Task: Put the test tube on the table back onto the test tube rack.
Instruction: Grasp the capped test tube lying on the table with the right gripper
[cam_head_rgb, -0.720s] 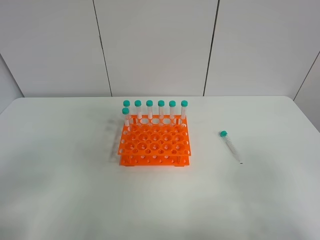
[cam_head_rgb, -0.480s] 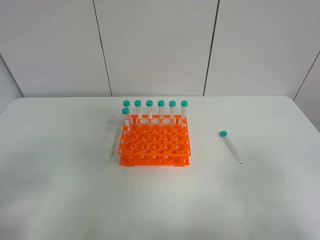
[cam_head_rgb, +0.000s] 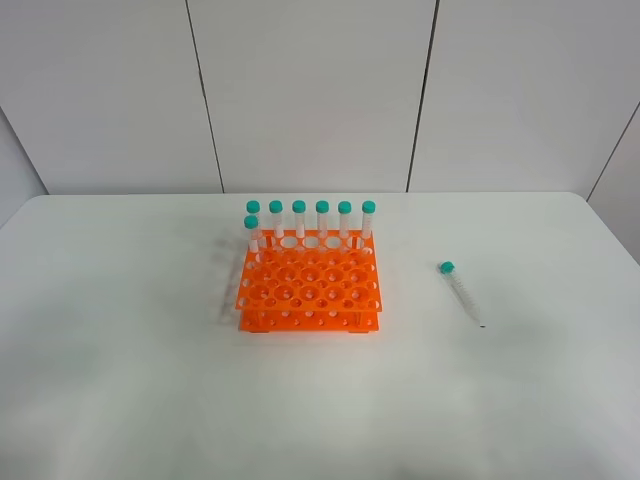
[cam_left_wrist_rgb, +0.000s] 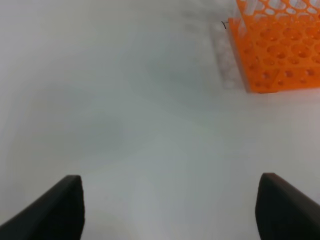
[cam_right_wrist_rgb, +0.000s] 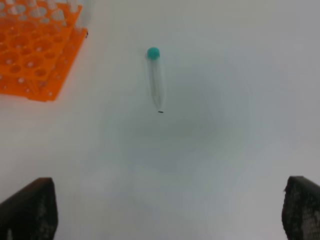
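Note:
The test tube (cam_head_rgb: 461, 292), clear with a teal-green cap, lies flat on the white table (cam_head_rgb: 120, 380) to the right of the orange test tube rack (cam_head_rgb: 309, 284). Several identical capped tubes stand in the rack's back row. In the right wrist view the tube (cam_right_wrist_rgb: 156, 80) lies ahead of my right gripper (cam_right_wrist_rgb: 167, 210), which is open and empty; the rack's corner (cam_right_wrist_rgb: 35, 50) shows beside it. In the left wrist view my left gripper (cam_left_wrist_rgb: 170, 210) is open and empty over bare table, with the rack (cam_left_wrist_rgb: 277, 45) farther ahead. Neither gripper shows in the exterior view.
Grey wall panels (cam_head_rgb: 310, 90) stand behind the table's far edge. The table's rounded right corner (cam_head_rgb: 585, 205) lies behind the lying tube.

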